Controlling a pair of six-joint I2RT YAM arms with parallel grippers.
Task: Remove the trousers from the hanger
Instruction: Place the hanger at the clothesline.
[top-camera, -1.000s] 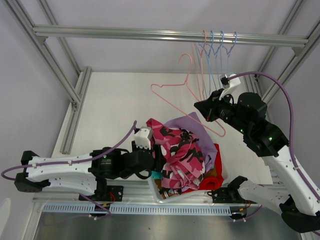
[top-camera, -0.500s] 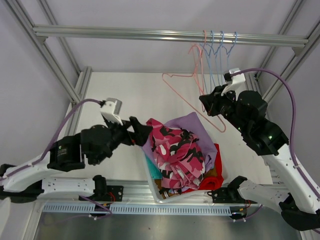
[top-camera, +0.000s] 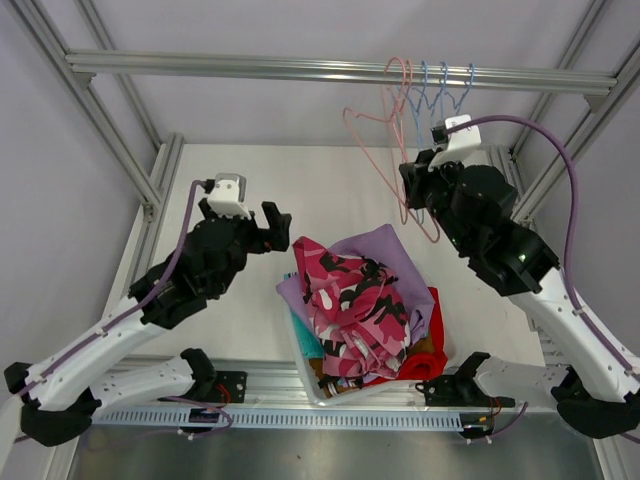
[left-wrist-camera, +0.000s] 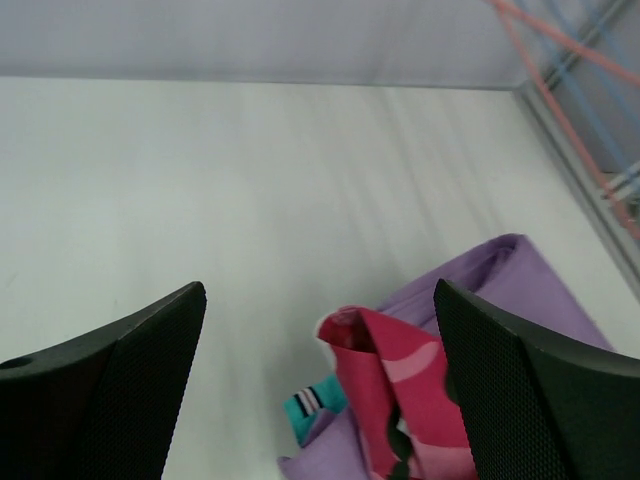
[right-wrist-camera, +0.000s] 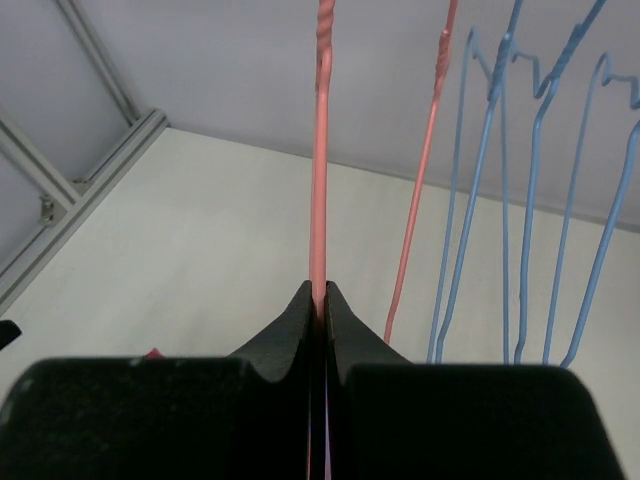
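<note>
Swung up and leftward, our left tool (top-camera: 270, 226) gapes empty beside the heaped multicoloured cloth trousers (top-camera: 355, 300) at the tabletop's (top-camera: 220, 190) near edge, while beyond that heap our right tool (right-wrist-camera: 320, 295) pinches a thin pink wire hanger (right-wrist-camera: 320, 150), which could tangle in the blue wire hangers (right-wrist-camera: 504, 220) if swung.

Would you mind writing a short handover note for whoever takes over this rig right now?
Left gripper: open, empty, hovering left of the heap.
Right gripper: shut on a bare pink hanger up near the rail.
Trousers: all five heaped between the arms, pink camouflage on top, with lilac, red, teal and mustard.
Done: no hanger in view carries trousers.
Left: probably only to hook the held hanger on the rail and let go.
</note>
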